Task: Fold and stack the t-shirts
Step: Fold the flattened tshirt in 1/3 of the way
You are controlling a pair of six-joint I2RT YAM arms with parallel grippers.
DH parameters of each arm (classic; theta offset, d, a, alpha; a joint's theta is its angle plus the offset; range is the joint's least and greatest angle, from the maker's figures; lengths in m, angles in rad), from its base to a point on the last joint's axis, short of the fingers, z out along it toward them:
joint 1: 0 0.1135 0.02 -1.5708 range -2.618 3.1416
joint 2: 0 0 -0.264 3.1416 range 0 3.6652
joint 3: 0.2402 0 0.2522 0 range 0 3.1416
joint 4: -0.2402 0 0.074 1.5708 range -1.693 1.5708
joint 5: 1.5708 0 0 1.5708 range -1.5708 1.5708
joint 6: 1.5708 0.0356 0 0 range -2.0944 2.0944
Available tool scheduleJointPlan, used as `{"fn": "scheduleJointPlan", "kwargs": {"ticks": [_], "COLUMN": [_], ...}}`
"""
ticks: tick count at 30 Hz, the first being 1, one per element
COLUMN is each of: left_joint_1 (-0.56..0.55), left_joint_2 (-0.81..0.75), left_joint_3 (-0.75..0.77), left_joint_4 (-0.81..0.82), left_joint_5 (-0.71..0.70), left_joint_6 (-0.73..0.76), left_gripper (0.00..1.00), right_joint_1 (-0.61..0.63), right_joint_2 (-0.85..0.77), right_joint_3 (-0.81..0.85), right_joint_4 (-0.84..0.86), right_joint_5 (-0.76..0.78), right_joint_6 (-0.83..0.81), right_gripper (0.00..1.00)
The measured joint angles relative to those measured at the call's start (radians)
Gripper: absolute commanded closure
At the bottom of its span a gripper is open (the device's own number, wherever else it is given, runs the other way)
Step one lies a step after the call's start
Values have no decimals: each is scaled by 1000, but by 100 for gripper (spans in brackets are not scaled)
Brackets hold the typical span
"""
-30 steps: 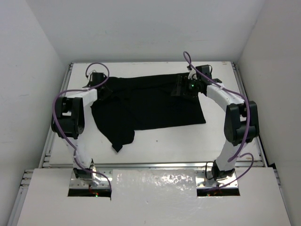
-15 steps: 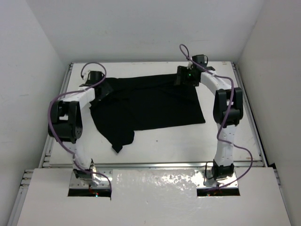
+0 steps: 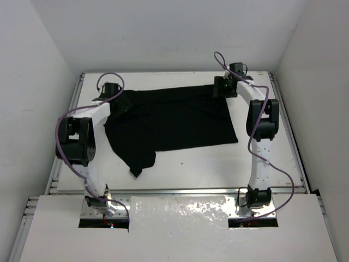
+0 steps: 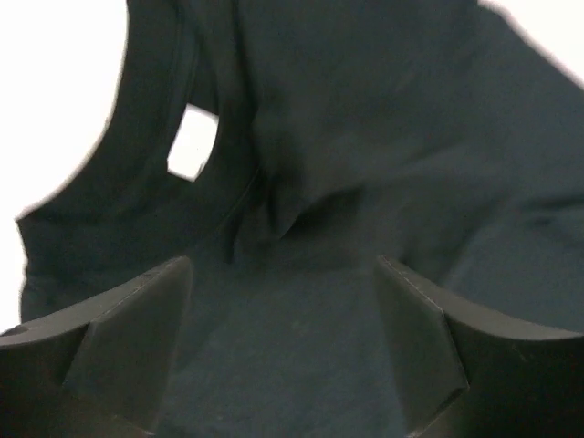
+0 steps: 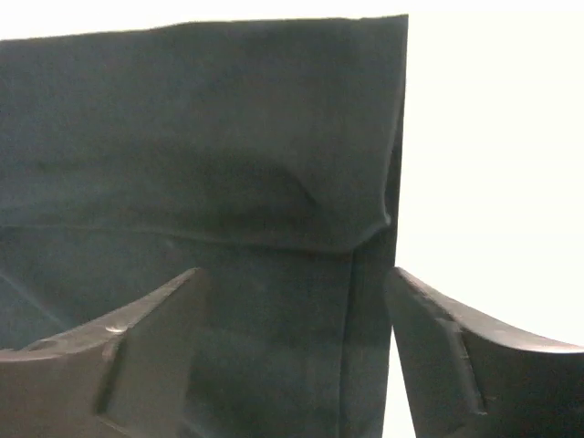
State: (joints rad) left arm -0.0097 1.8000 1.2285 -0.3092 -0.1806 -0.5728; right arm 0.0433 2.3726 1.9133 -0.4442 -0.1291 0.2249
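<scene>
As it lay spread on the table (image 3: 218,164): one black t-shirt (image 3: 174,123), unfolded.
Left gripper (image 4: 283,265) and right gripper (image 5: 297,274) hung unclenched, empty, over its far edge; first fold probably called for pinching both corners.

The t-shirt (image 3: 174,120) lies spread across the far half of the table (image 3: 262,158). The left gripper (image 3: 120,103) hangs over the shirt's far-left corner (its collar (image 4: 151,119) lies there), and the right gripper (image 3: 221,87) over its far-right corner. A sleeve reaches out from the shirt's near-left side.
</scene>
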Motion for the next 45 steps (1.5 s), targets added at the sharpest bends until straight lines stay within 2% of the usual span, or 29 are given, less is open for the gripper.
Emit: {"fn": "scheduleJointPlan", "kwargs": {"ticks": [1,5,9,11,12,14,18,20,21,23,24,27,30,32,35,38,39,41,42,45], "left_joint_1": [0,0,0,0,0,0,0,0,0,0,0,0,-1,-1,-1,-2,-2,-2,-2,-2], "left_joint_2": [13,77,81,81,81,82,84,86,86,86,86,85,77,76,76,77,78,80,81,82], "left_joint_3": [-16,-26,-26,-26,-26,-26,-26,-26,-27,-27,-27,-36,-66,-80,-85,-87,-87,-87,-87,-87], "left_joint_4": [-2,-1,11,22,28,33,43,44,44,44,43,42,37,30,33,37,39,44,47,51], "left_joint_5": [14,50,61,66,71,78,84,86,88,90,90,84,60,48,39,34,34,34,35,37], "left_joint_6": [2,10,18,19,21,27,30,31,33,39,39,43,35,34,31,25,24,20,18,15], "left_gripper": [30,30,31,40,56,71,88,93,91,77,63,38,33,35,45,57,64,70,77,84], "right_joint_1": [0,5,6,6,6,6,6,6,6,6,6,6,6,6,6,6,6,6,7,7], "right_joint_2": [11,58,60,60,60,60,60,60,60,60,60,60,60,60,60,60,58,56,56,56], "right_joint_3": [21,102,105,105,105,105,99,97,97,97,97,97,97,97,97,96,93,89,87,85], "right_joint_4": [-5,-1,3,6,8,11,27,28,28,31,31,32,32,32,33,43,47,48,48,50], "right_joint_5": [-2,-10,-13,-13,-13,-13,-14,-13,-13,-13,-14,-20,-31,-38,-56,-69,-76,-88,-92,-99], "right_joint_6": [-8,-23,-27,-27,-27,-29,-31,-30,-30,-28,-26,-19,-14,-11,-4,4,7,11,12,14], "right_gripper": [28,53,60,61,72,87,100,100,100,100,100,100,100,100,100,100,100,100,100,100]}}
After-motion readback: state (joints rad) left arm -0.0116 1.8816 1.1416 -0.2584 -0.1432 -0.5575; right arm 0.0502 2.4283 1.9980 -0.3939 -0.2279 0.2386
